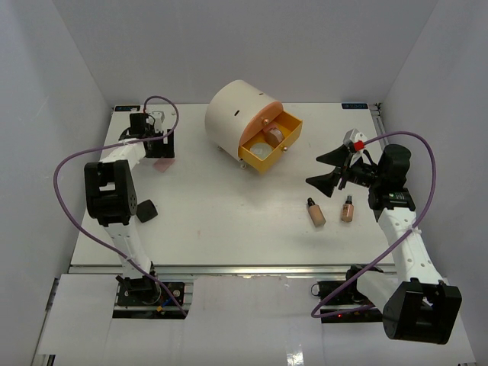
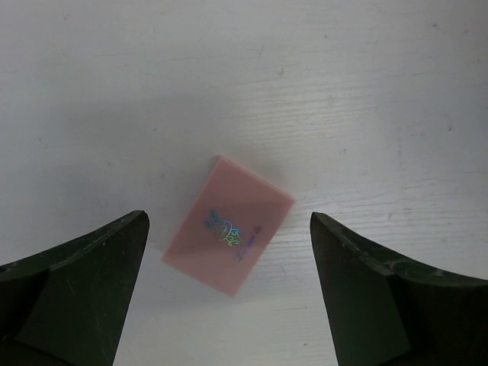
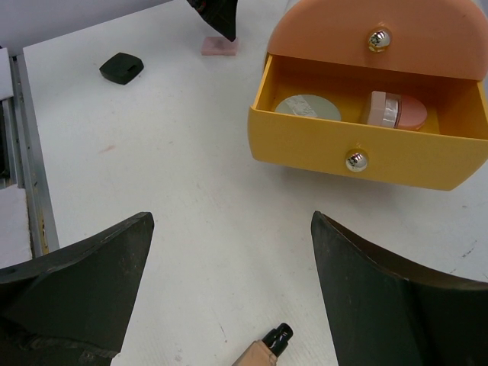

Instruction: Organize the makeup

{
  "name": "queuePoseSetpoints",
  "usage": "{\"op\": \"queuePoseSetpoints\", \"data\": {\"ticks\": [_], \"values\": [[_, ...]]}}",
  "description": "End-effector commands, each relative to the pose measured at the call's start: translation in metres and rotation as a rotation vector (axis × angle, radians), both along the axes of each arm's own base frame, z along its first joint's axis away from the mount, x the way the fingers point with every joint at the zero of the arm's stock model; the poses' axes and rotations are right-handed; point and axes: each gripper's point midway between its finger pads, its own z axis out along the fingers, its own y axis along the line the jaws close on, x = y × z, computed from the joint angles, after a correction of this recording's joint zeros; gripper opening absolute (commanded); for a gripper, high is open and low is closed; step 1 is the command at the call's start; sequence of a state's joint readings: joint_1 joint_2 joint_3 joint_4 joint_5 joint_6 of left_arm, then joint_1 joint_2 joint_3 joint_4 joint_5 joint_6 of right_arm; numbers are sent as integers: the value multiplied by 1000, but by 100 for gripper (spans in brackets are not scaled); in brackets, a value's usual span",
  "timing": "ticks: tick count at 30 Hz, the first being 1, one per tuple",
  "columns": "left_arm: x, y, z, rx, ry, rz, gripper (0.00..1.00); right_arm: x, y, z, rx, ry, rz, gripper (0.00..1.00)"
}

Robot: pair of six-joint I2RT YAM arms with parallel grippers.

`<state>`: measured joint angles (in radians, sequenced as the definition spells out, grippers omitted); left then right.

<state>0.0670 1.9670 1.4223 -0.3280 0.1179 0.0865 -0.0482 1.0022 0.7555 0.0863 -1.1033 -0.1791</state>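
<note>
From above, the cream cylindrical box (image 1: 236, 114) stands at the far middle of the white bench (image 1: 229, 229) with its yellow drawer (image 1: 276, 143) pulled out. Two tan bottles with black caps (image 1: 316, 213) lie near the right fingers (image 1: 329, 157), which stand spread with nothing in them. A small black compact (image 1: 146, 210) rests beside the left arm (image 1: 114, 183). In the left wrist view, the left fingers (image 2: 84, 282) are wide apart and empty. A thin pink rectangular compact (image 2: 229, 235) lies flat on the bench between them, turned askew to their faces. Closing from here would likely catch a corner and spin it or push it away, and so thin a piece may slip under the tips. In the right wrist view, the drawer already holds a pale round compact (image 3: 308, 108) and a pink-lidded jar (image 3: 396, 111). A bottle's black cap (image 3: 276, 336) shows just below the gap. Lying on their sides, the bottles could roll if they are nudged.
</note>
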Motion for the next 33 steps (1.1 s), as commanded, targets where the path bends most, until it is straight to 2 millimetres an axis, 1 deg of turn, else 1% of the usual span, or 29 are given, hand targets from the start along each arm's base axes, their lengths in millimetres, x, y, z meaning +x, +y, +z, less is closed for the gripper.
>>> {"op": "queuePoseSetpoints", "data": {"ticks": [1,9,15,19,22,27,32,33], "values": [[10,7,4,3,-33,-73,97,2,-2,6,3,-33,6,90],[11,4,-13,10,-2,-146,96,3,-3,5,4,-29,2,90],[6,-1,-25,-9,28,-170,95,3,-3,6,5,-31,5,90],[-1,2,-40,2,69,-157,94,3,-4,8,5,-37,4,90],[-5,2,-45,3,85,-149,91,2,-4,8,7,-37,5,90],[-11,9,-49,18,91,-86,82,2,-4,8,7,-36,4,90],[-14,10,-45,7,86,-45,54,1,-4,10,9,-39,5,90],[-17,10,-47,2,92,-33,50,1,-4,10,9,-41,5,90]]}}
